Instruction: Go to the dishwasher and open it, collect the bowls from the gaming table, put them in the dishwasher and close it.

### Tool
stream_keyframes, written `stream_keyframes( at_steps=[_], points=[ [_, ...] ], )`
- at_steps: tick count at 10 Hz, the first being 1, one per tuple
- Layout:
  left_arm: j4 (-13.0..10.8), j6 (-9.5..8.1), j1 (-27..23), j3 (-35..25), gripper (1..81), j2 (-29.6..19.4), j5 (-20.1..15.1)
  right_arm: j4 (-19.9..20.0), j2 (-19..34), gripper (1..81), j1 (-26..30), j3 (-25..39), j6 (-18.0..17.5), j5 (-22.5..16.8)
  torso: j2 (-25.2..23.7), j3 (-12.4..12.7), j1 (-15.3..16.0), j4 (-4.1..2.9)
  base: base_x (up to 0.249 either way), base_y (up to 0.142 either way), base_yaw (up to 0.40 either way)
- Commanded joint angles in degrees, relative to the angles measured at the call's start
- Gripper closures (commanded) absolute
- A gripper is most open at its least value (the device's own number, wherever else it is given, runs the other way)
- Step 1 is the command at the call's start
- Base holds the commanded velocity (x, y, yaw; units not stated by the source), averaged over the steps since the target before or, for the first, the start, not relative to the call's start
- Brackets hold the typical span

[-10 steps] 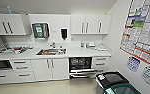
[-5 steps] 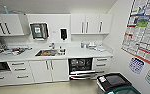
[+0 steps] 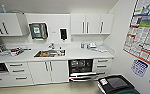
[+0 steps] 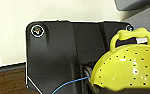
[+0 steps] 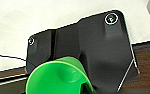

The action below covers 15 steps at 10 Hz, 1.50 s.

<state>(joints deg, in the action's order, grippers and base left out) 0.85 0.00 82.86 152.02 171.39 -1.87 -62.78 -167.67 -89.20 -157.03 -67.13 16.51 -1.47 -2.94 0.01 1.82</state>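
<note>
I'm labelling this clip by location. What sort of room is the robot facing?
Most likely an office kitchenette: white cabinets above a long counter, a sink set into it, and a dishwasher standing open beneath. Posters cover the side wall.

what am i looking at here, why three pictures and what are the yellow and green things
This is a wheeled robot with two arms. The wide picture is from a camera high on it, facing a kitchen: a white counter with a sink, and below it a dishwasher with its door down. The other two pictures are from cameras on the wrists; the dark plate in each is part of the robot. Close to the left wrist camera is a yellow-green bowl with small holes and a loop handle. Close to the right one is a bright green bowl.
</note>
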Motion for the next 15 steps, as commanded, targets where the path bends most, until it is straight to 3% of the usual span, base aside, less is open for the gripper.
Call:
stream_keyframes(
  at_steps=[1, 6, 15],
  points=[
    [0.4, 0.09, -3.2, -0.1, 81.1, -0.2, -3.3, -0.3, 0.7, 81.1, 2.3, -0.2, 0.2, -1.4, 0.0, 0.0, 0.0, 0.00, 0.102, 0.000, 0.000],
    [0.4, 0.09, -3.1, -0.1, 81.1, -0.2, -3.3, -0.4, 0.6, 81.1, 2.4, -0.2, 0.2, -1.5, 0.0, 0.0, 0.0, 0.00, 0.100, 0.000, 0.000],
    [0.5, 0.09, -3.1, -0.5, 81.1, -0.4, -2.9, -0.4, 0.6, 81.1, 2.3, 0.0, 0.2, -1.4, 0.0, 0.0, 0.0, 0.00, 0.097, 0.050, 0.000]
  ],
)
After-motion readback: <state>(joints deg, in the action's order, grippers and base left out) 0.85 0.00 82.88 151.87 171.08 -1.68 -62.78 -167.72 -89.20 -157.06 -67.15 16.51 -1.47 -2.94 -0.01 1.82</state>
